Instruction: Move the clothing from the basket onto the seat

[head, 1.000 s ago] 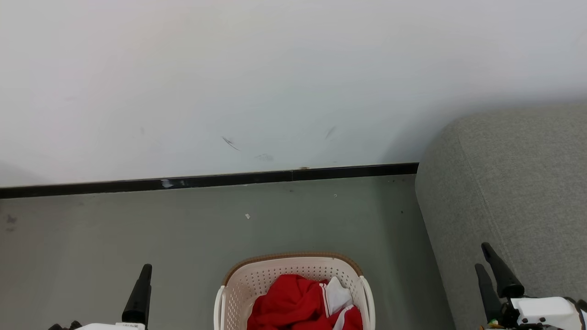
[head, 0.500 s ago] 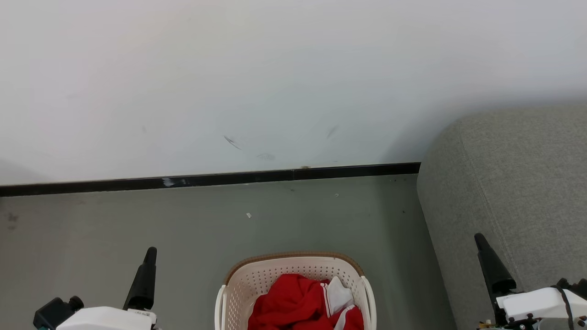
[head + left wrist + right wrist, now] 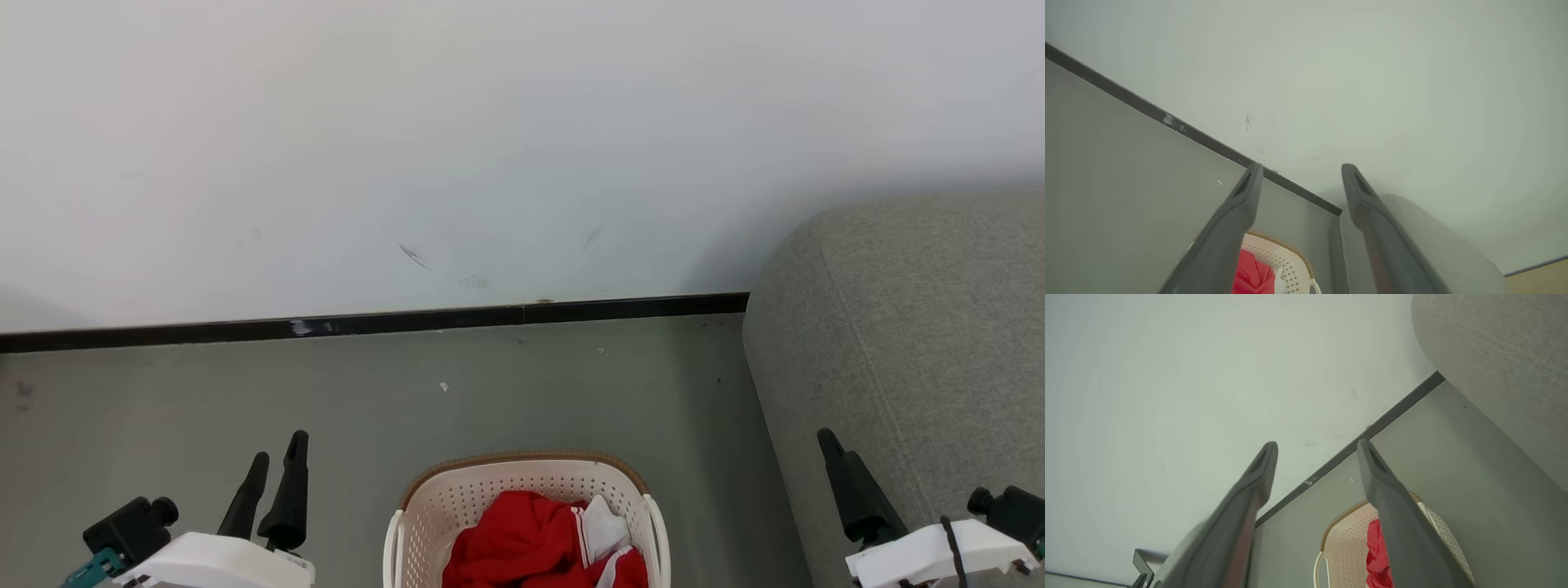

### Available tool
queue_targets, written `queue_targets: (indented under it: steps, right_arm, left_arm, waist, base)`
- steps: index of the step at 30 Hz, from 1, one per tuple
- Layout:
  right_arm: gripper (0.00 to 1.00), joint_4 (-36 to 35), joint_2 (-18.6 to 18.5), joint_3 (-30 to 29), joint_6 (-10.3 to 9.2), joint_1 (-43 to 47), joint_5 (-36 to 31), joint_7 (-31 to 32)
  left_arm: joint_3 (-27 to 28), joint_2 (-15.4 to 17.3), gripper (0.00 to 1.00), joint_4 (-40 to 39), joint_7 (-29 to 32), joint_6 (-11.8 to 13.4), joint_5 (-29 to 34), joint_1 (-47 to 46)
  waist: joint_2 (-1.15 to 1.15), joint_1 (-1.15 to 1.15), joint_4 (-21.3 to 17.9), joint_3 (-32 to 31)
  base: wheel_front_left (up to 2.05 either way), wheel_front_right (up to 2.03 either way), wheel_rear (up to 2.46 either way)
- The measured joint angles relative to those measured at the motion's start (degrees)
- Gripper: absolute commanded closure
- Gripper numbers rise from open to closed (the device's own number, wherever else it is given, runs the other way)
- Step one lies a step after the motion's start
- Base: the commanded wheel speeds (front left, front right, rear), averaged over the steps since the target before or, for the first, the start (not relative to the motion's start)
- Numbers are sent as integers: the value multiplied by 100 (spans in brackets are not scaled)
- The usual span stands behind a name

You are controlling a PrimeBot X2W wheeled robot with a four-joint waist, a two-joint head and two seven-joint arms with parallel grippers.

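Clothing: red with white trim, heaped in the basket on the floor; probably light, limp and apt to drape, so a pinch on a raised fold near the heap's top looks best.
Left gripper: fingers parted, empty, left of the basket.
Right gripper: fingers parted, empty, close by the seat.
Seat: grey fabric, just right of the basket.
Room: smooth grey-green floor, white wall, black skirting.
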Motion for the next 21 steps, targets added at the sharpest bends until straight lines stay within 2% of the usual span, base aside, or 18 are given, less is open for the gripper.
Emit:
queue_targets:
  steps: [13,21]
  right_arm:
    - [0,-53,160,-24,2,117,-1539,-134]
    - [0,-163,225,-146,3,119,-2377,-241]
  left_arm:
    - [-374,46,0,-88,-261,370,1383,48]
    - [-501,30,0,-66,-428,559,1991,74]
  waist:
    - [0,-31,-3,26]
    - [0,-39,-10,44]
  base:
    - [0,0,0]
    - [0,0,0]
